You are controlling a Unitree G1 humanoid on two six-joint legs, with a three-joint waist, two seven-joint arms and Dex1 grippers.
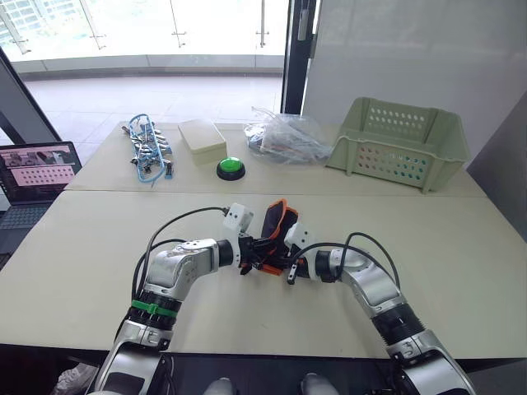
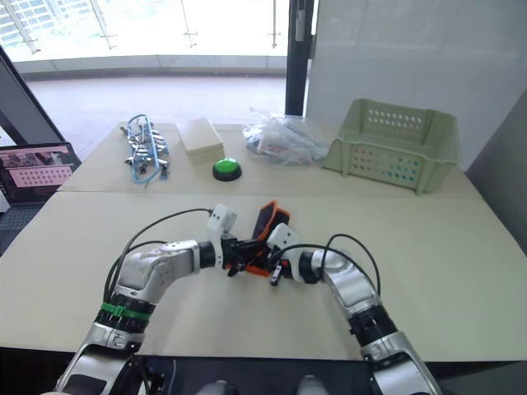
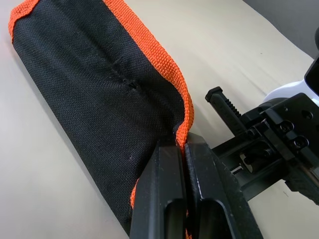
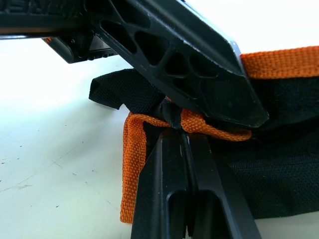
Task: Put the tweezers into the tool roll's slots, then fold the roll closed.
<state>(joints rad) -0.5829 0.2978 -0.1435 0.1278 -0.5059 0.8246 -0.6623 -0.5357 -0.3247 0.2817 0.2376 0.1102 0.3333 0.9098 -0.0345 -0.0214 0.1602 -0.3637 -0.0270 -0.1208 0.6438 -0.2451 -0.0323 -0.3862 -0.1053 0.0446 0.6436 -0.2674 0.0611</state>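
tool roll: folded on desk, between both grippers
left gripper: clenched on roll's orange edging
right gripper: clenched on same edging

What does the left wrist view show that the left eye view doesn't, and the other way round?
The left wrist view shows the left gripper shut on the tool roll's orange edging, seen close, and the fabric's weave. The left eye view takes in the green button, the pale green basket, the blue cable tangle, a laptop and a clear plastic bag. Both show the roll on the table, with the right gripper beside the left.
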